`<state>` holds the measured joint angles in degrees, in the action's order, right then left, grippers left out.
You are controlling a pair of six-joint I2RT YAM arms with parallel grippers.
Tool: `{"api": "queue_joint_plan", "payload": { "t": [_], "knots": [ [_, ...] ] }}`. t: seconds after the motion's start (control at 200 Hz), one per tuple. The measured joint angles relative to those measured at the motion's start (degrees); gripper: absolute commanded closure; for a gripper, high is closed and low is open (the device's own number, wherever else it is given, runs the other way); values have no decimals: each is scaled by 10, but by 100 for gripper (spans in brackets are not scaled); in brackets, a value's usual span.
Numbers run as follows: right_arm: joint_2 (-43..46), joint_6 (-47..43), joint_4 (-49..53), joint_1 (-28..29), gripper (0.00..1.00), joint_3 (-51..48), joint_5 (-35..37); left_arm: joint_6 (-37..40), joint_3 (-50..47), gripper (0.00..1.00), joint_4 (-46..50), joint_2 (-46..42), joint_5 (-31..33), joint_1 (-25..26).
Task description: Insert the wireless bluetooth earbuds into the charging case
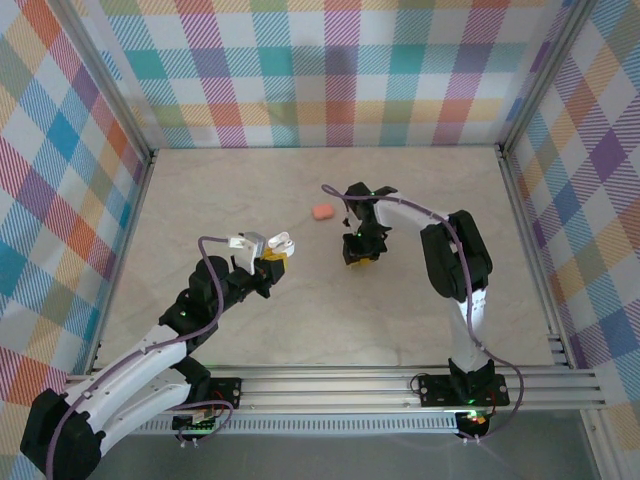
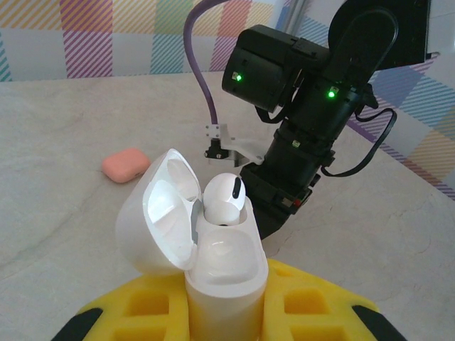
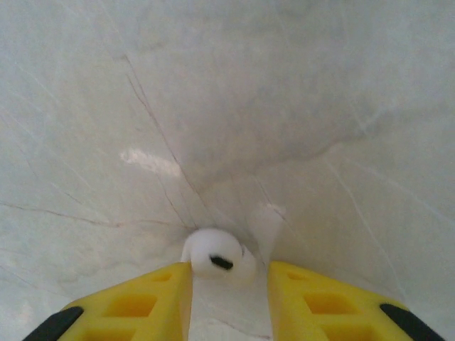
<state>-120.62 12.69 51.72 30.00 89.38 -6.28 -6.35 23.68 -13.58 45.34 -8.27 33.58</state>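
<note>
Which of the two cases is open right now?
The white case held upright in the left gripper: its lid is flipped back and a white earbud sits inside. The pink case lies shut on the table.

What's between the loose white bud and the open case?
Nothing visible. The white earbud lies on the table at the right gripper; the left gripper holds the white case open, one slot free.

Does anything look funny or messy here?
Nothing is broken or spilled. One white bud lies loose on the table at the tips of the right pincer, while the open white case in the left pincer has one empty slot.
</note>
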Motion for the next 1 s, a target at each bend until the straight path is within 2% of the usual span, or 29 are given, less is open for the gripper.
{"api": "queue_joint_plan", "payload": {
  "t": [0.165,0.345,0.475,0.725,1.0],
  "knots": [
    [2,37,15,0,59,14,6,2,0,100,0,2,0,0],
    [29,125,0,0,58,5,7,14,4,100,0,27,-10,0],
    [61,186,-32,0,58,-28,7,31,31,100,-5,72,-55,0],
    [64,259,-70,10,60,-48,29,48,99,100,-40,163,-166,0],
    [63,296,-95,20,62,-69,48,59,111,100,-47,185,-208,0]
  ]
}}
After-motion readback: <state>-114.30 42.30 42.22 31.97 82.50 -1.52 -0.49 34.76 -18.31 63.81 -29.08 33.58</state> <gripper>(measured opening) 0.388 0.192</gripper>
